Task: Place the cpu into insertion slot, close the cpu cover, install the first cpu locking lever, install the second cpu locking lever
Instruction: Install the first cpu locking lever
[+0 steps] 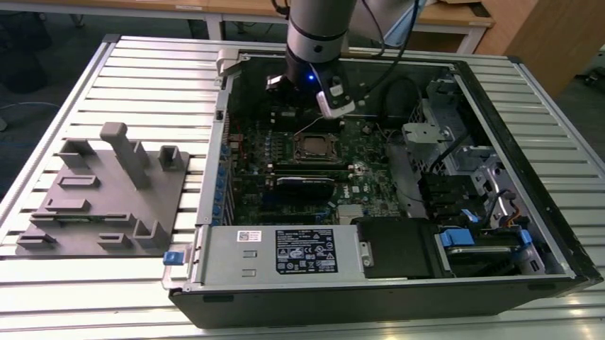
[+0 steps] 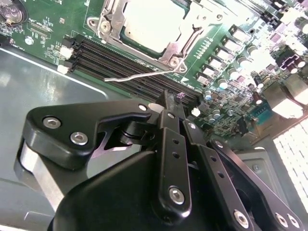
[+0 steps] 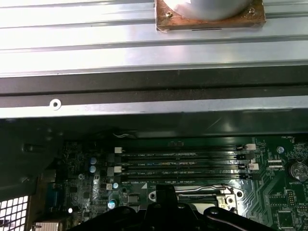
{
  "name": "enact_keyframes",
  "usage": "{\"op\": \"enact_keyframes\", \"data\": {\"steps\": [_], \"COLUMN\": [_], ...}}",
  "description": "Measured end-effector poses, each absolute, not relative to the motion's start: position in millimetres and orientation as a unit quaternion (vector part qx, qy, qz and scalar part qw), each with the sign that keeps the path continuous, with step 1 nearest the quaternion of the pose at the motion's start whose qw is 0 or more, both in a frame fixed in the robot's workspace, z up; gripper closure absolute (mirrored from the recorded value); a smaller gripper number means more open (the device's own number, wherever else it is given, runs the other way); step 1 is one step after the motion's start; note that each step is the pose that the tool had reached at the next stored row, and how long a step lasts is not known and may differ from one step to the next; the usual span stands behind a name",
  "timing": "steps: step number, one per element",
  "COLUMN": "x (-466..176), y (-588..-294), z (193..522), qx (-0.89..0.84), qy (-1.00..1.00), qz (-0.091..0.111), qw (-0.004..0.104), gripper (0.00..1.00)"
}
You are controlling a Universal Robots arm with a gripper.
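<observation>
Inside the open computer case, the cpu [image 2: 151, 21] shows its silver top in the insertion slot [image 2: 173, 61], seen on the green board in the exterior view as well [image 1: 315, 146]. The cpu cover [image 2: 202, 21] lies flat around the chip. One thin wire locking lever [image 2: 139, 74] sticks out free from the socket's corner, over the memory slots; it is also visible in the first wrist view [image 3: 207, 186]. My gripper [image 2: 167, 98] hangs just above the board beside the socket, close to that lever. Its black fingers are shut together with nothing between them.
Long black memory slots [image 3: 178, 161] run next to the socket. The case's metal wall [image 3: 144, 113] stands close behind. A grey fixture block [image 1: 104, 191] sits on the slatted table at the exterior view's left. The power supply [image 1: 283, 251] and drive cage [image 1: 472, 241] fill the case's front.
</observation>
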State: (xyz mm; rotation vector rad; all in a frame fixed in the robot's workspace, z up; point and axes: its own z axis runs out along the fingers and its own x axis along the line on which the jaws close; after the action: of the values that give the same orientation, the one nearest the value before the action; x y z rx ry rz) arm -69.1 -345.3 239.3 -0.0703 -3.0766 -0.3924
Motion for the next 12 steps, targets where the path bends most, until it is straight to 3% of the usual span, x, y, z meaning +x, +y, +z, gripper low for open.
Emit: {"op": "enact_keyframes", "data": {"steps": [12], "x": [-69.1], "y": [-345.3], "z": [236.8], "qx": [-0.022], "qy": [-0.992], "qz": [-0.126], "qw": [0.016], "gripper": [0.9]}}
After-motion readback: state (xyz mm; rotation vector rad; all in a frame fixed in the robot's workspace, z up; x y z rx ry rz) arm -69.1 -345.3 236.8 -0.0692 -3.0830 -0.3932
